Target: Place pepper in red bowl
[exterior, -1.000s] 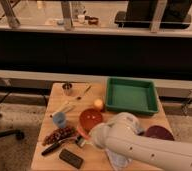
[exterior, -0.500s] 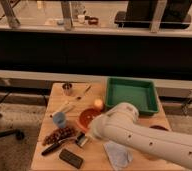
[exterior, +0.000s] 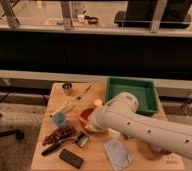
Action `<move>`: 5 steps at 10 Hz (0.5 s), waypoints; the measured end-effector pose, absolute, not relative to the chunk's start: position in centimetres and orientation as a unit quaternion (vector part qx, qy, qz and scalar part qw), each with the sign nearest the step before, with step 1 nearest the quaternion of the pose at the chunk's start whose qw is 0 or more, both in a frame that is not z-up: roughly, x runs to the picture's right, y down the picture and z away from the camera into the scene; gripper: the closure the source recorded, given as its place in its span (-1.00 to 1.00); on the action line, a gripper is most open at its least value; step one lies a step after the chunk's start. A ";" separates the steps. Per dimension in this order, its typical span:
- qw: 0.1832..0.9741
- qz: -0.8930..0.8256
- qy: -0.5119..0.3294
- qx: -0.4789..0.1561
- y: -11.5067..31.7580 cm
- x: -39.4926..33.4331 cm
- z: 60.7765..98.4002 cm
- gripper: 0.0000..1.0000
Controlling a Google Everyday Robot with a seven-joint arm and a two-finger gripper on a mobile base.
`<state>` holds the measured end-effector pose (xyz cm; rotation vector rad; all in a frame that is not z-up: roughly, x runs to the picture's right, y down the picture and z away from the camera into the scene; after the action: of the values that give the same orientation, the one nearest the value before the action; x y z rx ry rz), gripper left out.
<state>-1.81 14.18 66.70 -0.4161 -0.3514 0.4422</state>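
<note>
The red bowl (exterior: 83, 117) sits in the middle of the wooden table (exterior: 49, 157); only its left rim shows, because my white arm (exterior: 139, 125) covers the rest. My gripper (exterior: 90, 125) is at the arm's left end, right over the red bowl, mostly hidden by the arm's shell. I cannot make out the pepper. A small orange-yellow round thing (exterior: 97, 102) lies just behind the bowl.
A green tray (exterior: 131, 92) stands at the back right. A blue cup (exterior: 59, 119), a metal cup (exterior: 67, 88), a dark red cluster (exterior: 59, 134), a black-handled tool (exterior: 54, 146), a black block (exterior: 70, 158) and a grey cloth (exterior: 117, 152) lie around.
My arm has swung left and forward over the red bowl. It now hides more of that bowl and the purple bowl at the right.
</note>
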 end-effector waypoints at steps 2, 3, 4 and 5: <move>0.939 0.219 -0.171 -0.204 13.1 -1.5 67.4 1.00; 0.938 0.223 -0.168 -0.203 12.4 -1.0 67.8 1.00; 0.938 0.224 -0.167 -0.204 12.0 -0.8 68.1 1.00; 0.939 0.225 -0.165 -0.204 11.4 -0.6 68.5 1.00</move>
<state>-0.60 11.43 68.51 -0.4162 -0.3367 0.4589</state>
